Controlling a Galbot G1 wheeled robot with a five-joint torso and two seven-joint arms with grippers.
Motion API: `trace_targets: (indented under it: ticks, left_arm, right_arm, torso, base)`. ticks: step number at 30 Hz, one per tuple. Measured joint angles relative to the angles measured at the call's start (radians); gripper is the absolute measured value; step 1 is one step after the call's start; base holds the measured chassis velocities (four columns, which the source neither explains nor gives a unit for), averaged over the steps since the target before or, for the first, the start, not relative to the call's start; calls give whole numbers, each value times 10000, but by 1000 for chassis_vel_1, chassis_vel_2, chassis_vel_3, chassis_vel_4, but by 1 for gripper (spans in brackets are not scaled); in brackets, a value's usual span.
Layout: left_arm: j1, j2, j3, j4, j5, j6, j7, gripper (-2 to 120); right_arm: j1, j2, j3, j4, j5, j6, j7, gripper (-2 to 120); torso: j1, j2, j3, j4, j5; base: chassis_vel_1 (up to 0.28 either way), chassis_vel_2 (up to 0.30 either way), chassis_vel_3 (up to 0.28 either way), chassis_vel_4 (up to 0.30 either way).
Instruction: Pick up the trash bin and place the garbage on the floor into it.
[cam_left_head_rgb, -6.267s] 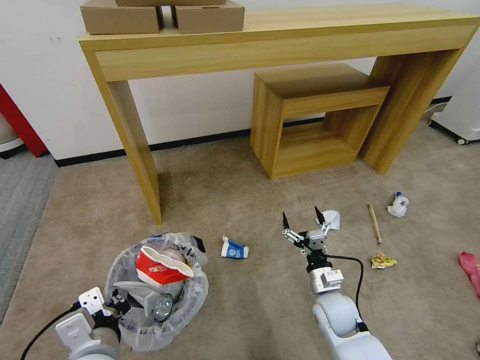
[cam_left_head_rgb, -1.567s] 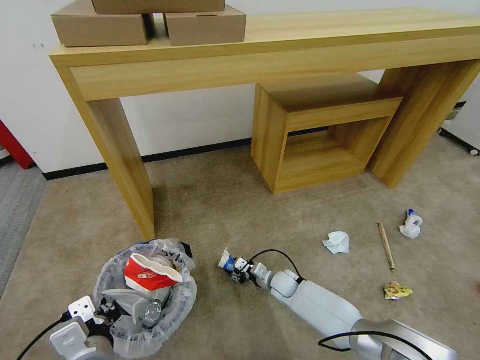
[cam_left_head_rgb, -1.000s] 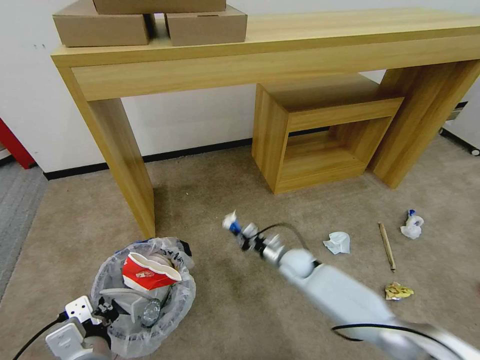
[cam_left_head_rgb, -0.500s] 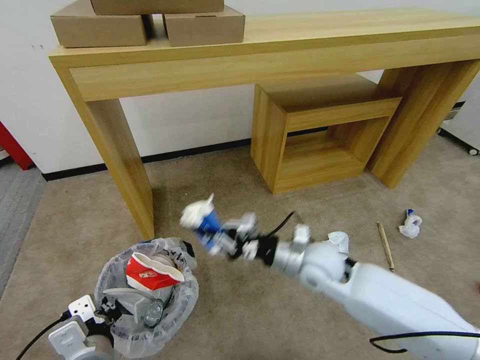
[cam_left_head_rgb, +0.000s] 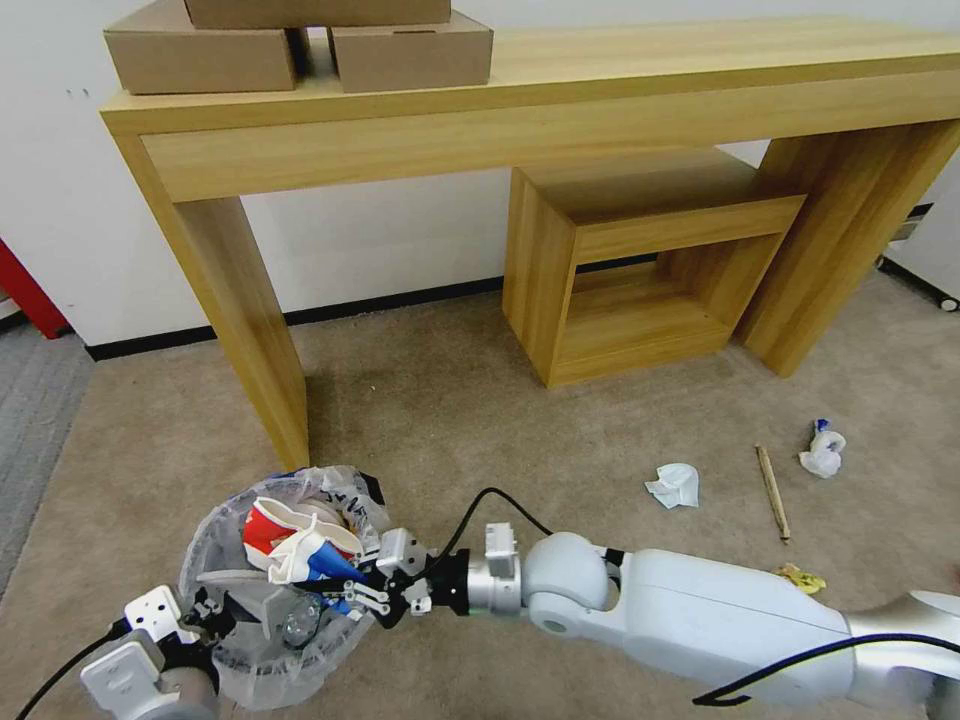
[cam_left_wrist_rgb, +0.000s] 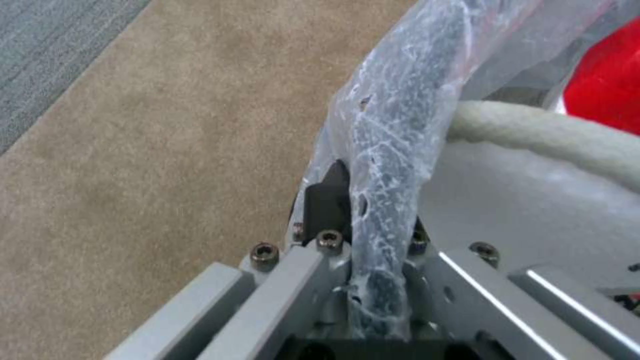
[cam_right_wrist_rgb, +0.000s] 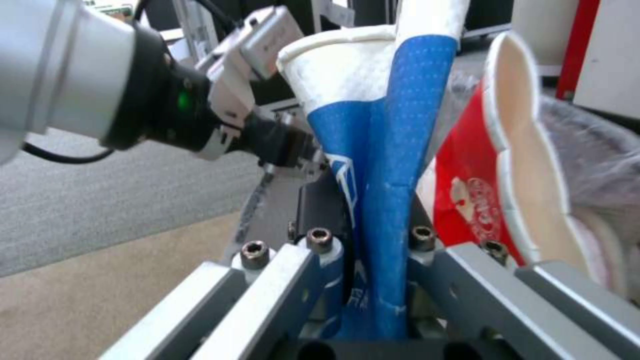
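Floor: short-pile beige carpet (cam_left_head_rgb: 480, 400), bordered by grey carpet at the robot's left and a white wall with black skirting behind.

Trash bin (cam_left_head_rgb: 250, 655): small, round, lined with a crinkled translucent bag; stood on the carpet at front left, just before the leg of the long wood-grain bench (cam_left_head_rgb: 560, 110). Left end effector (cam_left_head_rgb: 205, 612) was clamped on the near rim, bag film pinched between its fingers in the left wrist view.

Contents: crushed red paper cup (cam_left_head_rgb: 262, 527) with scalloped white lip, a pale slipper edge and a small clear bottle (cam_left_head_rgb: 297, 628).

Right end effector (cam_left_head_rgb: 345, 585): reached across over the bin mouth, closed on a flattened blue-white paper cup, which was poised beside the red cup, above the liner.

Remaining litter, well apart to the right on open carpet: white tissue wad (cam_left_head_rgb: 675, 484), wooden stick (cam_left_head_rgb: 772, 493), a second tissue wad with blue (cam_left_head_rgb: 823, 450), yellow wrapper (cam_left_head_rgb: 800, 577) touching the right arm's edge.

Surroundings: cardboard boxes (cam_left_head_rgb: 300, 45) on the bench; boxy wooden stool (cam_left_head_rgb: 640, 270) beneath it. Bench leg crowded the bin's far side.
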Motion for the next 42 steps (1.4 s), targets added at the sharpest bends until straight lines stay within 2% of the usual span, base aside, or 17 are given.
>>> trace_targets:
  ticks: [6, 11, 12, 14, 16, 18, 20, 22, 24, 27, 28, 31, 36, 40, 42]
  left_arm:
    - [36, -323, 141, 18, 350, -2, 127, 0]
    - [87, -388, 173, 35, 487, -39, 148, 0]
    - [87, -388, 173, 35, 487, -39, 148, 0]
    - [131, -390, 179, 31, 523, -55, 165, 0]
    - [134, -390, 179, 30, 526, -66, 165, 0]
    - [148, -397, 182, 29, 538, -76, 165, 0]
    - [150, -405, 189, 29, 553, -80, 166, 0]
    - [151, -417, 206, 29, 568, -82, 168, 0]
    - [153, -415, 210, 28, 571, -83, 168, 0]
    - [166, -367, 210, 28, 574, -87, 168, 0]
    - [166, -367, 210, 28, 574, -87, 168, 0]
    - [181, -326, 204, 28, 574, -93, 162, 0]
    - [198, -292, 197, 29, 574, -94, 147, 0]
    - [227, -262, 205, 47, 572, -113, 147, 0]
    - [238, -221, 199, 59, 550, -118, 146, 0]
  right_arm:
    - [-99, 292, -281, -311, -115, 89, 465, 4]
    - [-180, 243, -386, -372, -389, 162, 513, 20]
    - [-180, 243, -386, -372, -389, 162, 513, 20]
    - [-275, 228, -423, -460, -578, 219, 536, 31]
    - [-301, 226, -452, -493, -657, 251, 545, 34]
    - [-313, 261, -504, -570, -806, 340, 572, 46]
    - [-292, 303, -515, -604, -810, 352, 596, 50]
    - [-235, 397, -515, -686, -788, 368, 679, 61]
    - [-211, 435, -511, -717, -767, 368, 705, 65]
    - [-110, 583, -503, -753, -697, 367, 748, 81]
    - [-110, 583, -503, -753, -697, 367, 748, 81]
    - [-27, 697, -503, -753, -573, 331, 827, 92]
    - [156, 737, -447, -680, -370, 281, 805, 100]
    - [314, 857, 31, -362, -9, 304, 853, 100]
    - [451, 947, 633, -58, 367, 205, 935, 100]
  torso:
    - [0, -2, 0, 0, 1]
    - [0, -2, -1, -1, 0]
    - [0, -2, -1, -1, 0]
    - [0, -2, -1, -1, 2]
    - [0, -2, -1, -1, 1]
    - [0, -2, 0, -1, 1]
    - [0, -2, 0, -2, 2]
    - [0, -2, 0, -1, 1]
    - [0, -2, 0, -1, 1]
    - [0, -2, -1, -1, 1]
    - [0, -2, -1, -1, 1]
    - [0, -2, 0, -1, 1]
    - [0, -2, 0, -1, 0]
    - [0, -1, 0, -2, 0]
    - [0, -2, 0, -1, 1]
  base:
    - [0, 0, 0, 0]
    - [0, 0, 0, 0]
    - [0, 0, 0, 0]
    - [0, 0, 0, 0]
    - [0, 0, 0, 0]
    - [0, 0, 0, 0]
    - [0, 0, 0, 0]
    - [0, 0, 0, 0]
    - [0, 0, 0, 0]
    - [0, 0, 0, 0]
    - [0, 0, 0, 0]
    - [0, 0, 0, 0]
    - [0, 0, 0, 0]
    - [0, 0, 0, 0]
    - [0, 0, 0, 0]
